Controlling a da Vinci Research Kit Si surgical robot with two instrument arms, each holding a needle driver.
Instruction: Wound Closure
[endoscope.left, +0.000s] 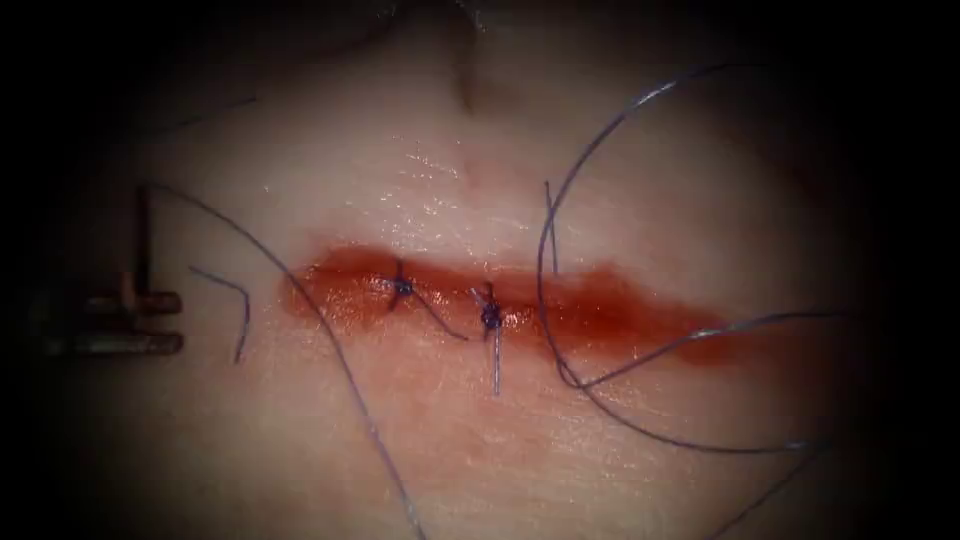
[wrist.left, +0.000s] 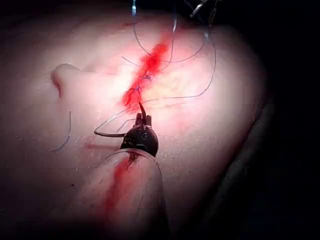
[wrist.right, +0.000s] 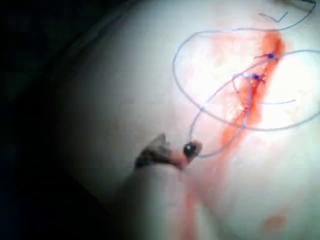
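The cut runs across mid-frame of the tissue, smeared with red fluid. It carries two knotted stitches left of centre. One long thread loops at right, and one cut end lies at left. The left tool grips the one needle near an end, clear of the tissue. Whether the right tool grips anything I cannot tell.

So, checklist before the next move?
1. Two knots seated on the cut: ok.
2. Left tool has a known hold: ok.
3. Right tool has a known hold: cannot tell; thread passes close by it.
4. Needle located: ok.
5. Thread slack tidy: not ok; loose loops cross the cut right of the knots.
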